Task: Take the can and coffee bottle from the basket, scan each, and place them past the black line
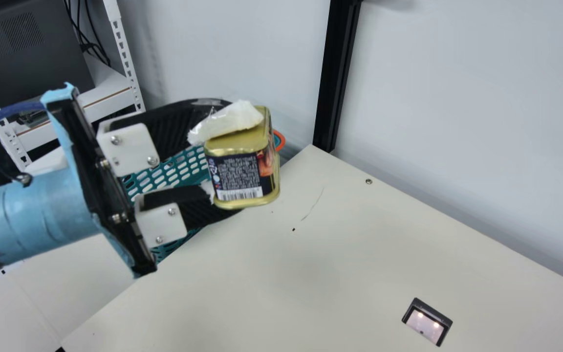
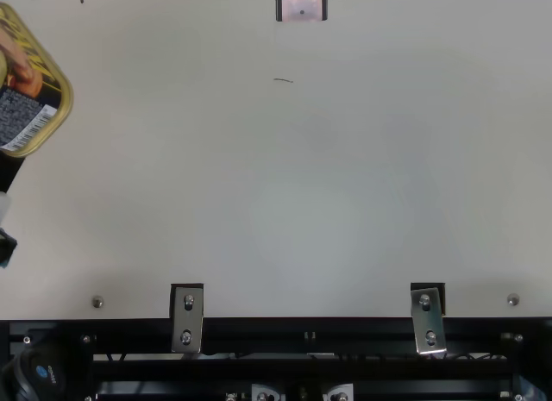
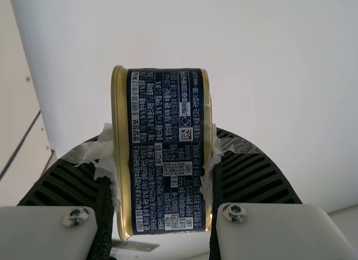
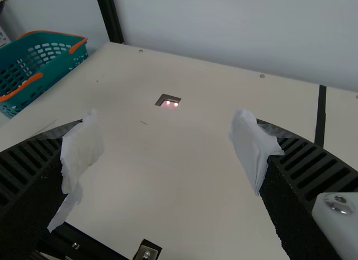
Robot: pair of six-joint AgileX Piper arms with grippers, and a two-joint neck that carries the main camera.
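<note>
In the main view my left gripper [image 1: 208, 161] is shut on the can [image 1: 242, 166], a gold-rimmed tin with a dark printed label, held up in front of the teal basket [image 1: 164, 178]. The top view has the can [image 2: 33, 86] at its left edge. Between the ribbed, tissue-wrapped fingers of my left gripper [image 3: 162, 182] in its wrist view, the can [image 3: 168, 151] shows its text-covered side. My right gripper [image 4: 165, 159] stands wide open above the table, nothing between its fingers. The teal basket [image 4: 56, 57] with orange handles is far off there; its contents are hidden.
A scanner window [image 1: 425, 325] with two small lights is set in the cream table [image 1: 311, 274]. The black line [image 4: 320, 117] crosses the table in the right wrist view. A black post [image 1: 337, 73] stands at the wall, and a white shelf rack [image 1: 127, 58] is at the left.
</note>
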